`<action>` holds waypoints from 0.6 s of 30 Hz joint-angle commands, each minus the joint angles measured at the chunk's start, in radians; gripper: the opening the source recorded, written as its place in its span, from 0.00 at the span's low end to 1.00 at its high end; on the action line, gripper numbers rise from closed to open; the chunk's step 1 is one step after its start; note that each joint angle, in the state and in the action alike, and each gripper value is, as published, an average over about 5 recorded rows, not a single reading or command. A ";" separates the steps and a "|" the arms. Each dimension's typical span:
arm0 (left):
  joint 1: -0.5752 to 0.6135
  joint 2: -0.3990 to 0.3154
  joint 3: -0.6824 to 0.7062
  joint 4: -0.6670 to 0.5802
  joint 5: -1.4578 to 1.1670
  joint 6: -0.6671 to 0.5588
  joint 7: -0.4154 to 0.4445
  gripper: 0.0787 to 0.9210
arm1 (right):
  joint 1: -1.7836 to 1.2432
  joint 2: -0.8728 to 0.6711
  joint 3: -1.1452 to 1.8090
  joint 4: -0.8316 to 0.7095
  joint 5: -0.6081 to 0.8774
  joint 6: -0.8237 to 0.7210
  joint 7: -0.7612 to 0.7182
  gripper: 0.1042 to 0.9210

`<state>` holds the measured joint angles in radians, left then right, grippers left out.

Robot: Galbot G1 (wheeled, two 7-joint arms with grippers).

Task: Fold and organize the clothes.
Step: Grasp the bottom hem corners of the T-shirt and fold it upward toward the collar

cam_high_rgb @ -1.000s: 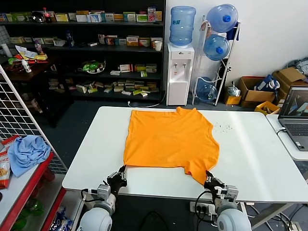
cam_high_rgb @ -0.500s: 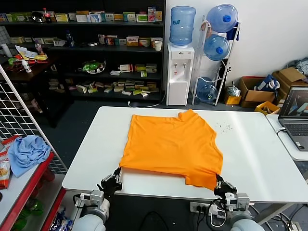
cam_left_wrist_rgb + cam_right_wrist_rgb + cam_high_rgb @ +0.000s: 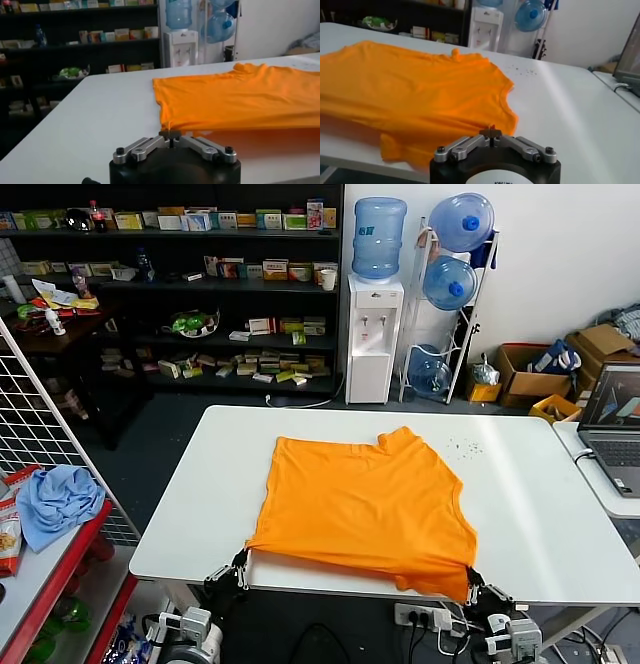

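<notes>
The white table (image 3: 540, 514) is carrying the orange T-shirt (image 3: 365, 504), which is lying mostly flat across its middle and near half. Compared with a second ago, the shirt is sitting closer to me: its near hem, which was resting a little in from the table's front edge, is now reaching that edge at the right corner, and the collar end has slid away from the far edge. The fabric is also pulling tauter, with the near corners spreading wider apart than before.

My left gripper (image 3: 238, 569) is hanging just off the table's front edge on my left, higher and nearer my body than it was. In the left wrist view its jaws are pressed together on the shirt's near left corner (image 3: 170, 131), the hem stretching straight out from the pinch over the tabletop.

My right gripper (image 3: 482, 596) is doing the same on my right, also higher and nearer my body than before. In the right wrist view its jaws are closed on the near right corner (image 3: 491, 128), with a fold of orange fabric bunching below the sleeve.

Off to my left, a light blue cloth (image 3: 58, 499) is lying on a red shelf, unchanged.
</notes>
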<state>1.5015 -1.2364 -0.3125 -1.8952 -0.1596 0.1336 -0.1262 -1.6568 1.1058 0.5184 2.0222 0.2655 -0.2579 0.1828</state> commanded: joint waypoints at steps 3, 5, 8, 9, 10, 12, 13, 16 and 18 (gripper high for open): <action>-0.172 -0.020 0.031 0.104 0.063 -0.021 -0.002 0.01 | 0.233 -0.042 -0.028 -0.187 -0.051 0.139 -0.049 0.02; -0.205 -0.018 0.044 0.144 0.062 -0.023 -0.002 0.01 | 0.287 -0.045 -0.049 -0.234 -0.051 0.152 -0.059 0.02; -0.251 -0.015 0.070 0.204 0.058 -0.022 -0.003 0.01 | 0.352 -0.047 -0.080 -0.301 -0.045 0.156 -0.068 0.02; -0.265 -0.014 0.082 0.222 0.055 -0.021 -0.004 0.01 | 0.370 -0.048 -0.091 -0.322 -0.041 0.154 -0.071 0.02; -0.276 -0.013 0.091 0.238 0.052 -0.020 -0.005 0.01 | 0.385 -0.050 -0.100 -0.337 -0.037 0.152 -0.073 0.02; -0.298 -0.013 0.110 0.267 0.042 -0.016 -0.006 0.01 | 0.413 -0.055 -0.121 -0.369 -0.025 0.145 -0.076 0.02; -0.308 -0.013 0.117 0.279 0.037 -0.014 -0.007 0.01 | 0.424 -0.057 -0.130 -0.384 -0.020 0.143 -0.078 0.02; -0.335 -0.015 0.136 0.311 0.030 -0.010 -0.010 0.01 | 0.459 -0.056 -0.155 -0.432 -0.003 0.140 -0.082 0.02; -0.352 -0.017 0.147 0.328 0.030 -0.010 -0.010 0.01 | 0.479 -0.051 -0.166 -0.462 0.006 0.140 -0.085 0.02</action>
<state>1.2846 -1.2484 -0.2323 -1.7138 -0.1257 0.1207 -0.1343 -1.3234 1.0606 0.4111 1.7197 0.2560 -0.1426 0.1151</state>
